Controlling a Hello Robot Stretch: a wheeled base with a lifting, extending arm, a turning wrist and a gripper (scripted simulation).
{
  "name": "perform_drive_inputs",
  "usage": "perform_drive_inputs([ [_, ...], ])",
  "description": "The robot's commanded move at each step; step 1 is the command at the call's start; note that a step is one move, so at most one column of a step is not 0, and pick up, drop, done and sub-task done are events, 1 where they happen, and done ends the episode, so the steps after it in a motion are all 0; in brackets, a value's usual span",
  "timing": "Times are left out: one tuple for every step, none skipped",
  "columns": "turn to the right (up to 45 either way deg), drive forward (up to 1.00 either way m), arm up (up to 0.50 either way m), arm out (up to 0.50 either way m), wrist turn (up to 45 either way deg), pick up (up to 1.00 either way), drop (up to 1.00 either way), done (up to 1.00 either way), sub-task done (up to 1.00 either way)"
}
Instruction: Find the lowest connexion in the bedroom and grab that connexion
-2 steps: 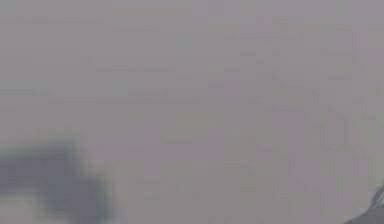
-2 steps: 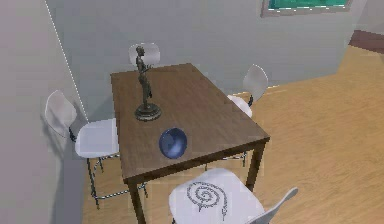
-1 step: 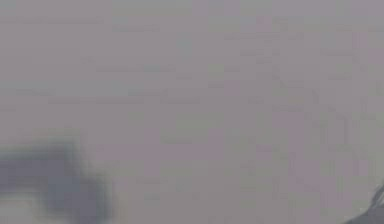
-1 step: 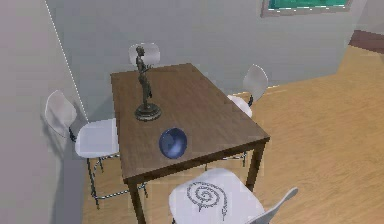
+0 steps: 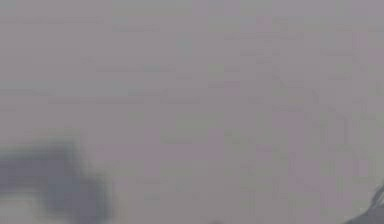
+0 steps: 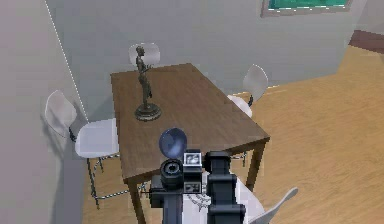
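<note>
Where arm (image 6: 225,200) rises at near edge of table (image 6: 200,95) | gripper (image 6: 174,160) w/ dark-blue round blob (image 6: 175,141) at far end, can't tell if held, nor if it's the connexion | statue (image 6: 146,85) upright mid-table | white chairs (image 6: 95,135) around

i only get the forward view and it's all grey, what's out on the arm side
Observer: A brown wooden table with white chairs around it.
Operator: anything on it
Observer: A dark statue stands upright on the tabletop.
Operator: where's the gripper
Observer: The gripper shows at the table's near end; I cannot tell whether it holds anything.
</note>
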Motion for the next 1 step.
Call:
perform_drive_inputs([
  [0.0, 0.0, 0.0, 0.0, 45.0, 0.0, 0.0, 0.0, 0.0],
])
